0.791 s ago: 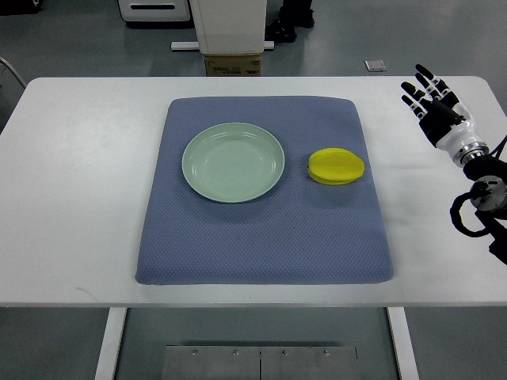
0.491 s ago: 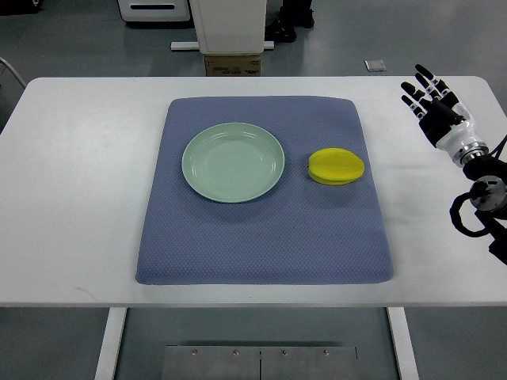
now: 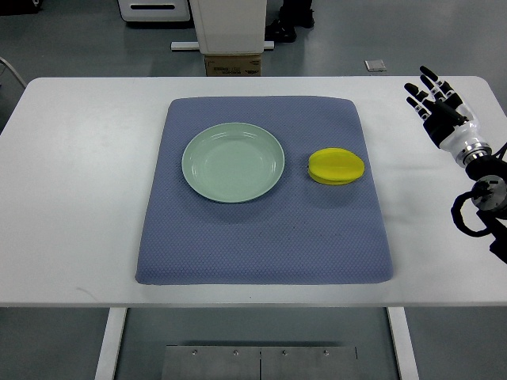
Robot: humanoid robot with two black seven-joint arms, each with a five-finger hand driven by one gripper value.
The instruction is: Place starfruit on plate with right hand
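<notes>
- One robot hand point(image 3: 438, 104) shows, the right one, its arm coming in from the right edge over the far right part of the counter point(image 3: 79, 198).
- Its black fingers point(image 3: 415, 90) are spread and point toward the far left, holding nothing.
- Behind the palm sits a white wrist section, and dark cabling loops beside the arm at the right edge.
- Well apart from the robot hand, to its left, the starfruit point(image 3: 336, 167) lies on the right part of a blue-grey mat point(image 3: 261, 237); it is yellow and rests flat on the cloth.
- Just left of the starfruit, with a strip of mat between them, a pale green plate point(image 3: 233, 161) sits on the mat, with nothing on it.
- Mat covers the middle of the white counter, with bare counter surface on all sides.
- Beyond the far edge of the counter, on the grey floor, stand a white base and a small cardboard box point(image 3: 233, 64).
</notes>
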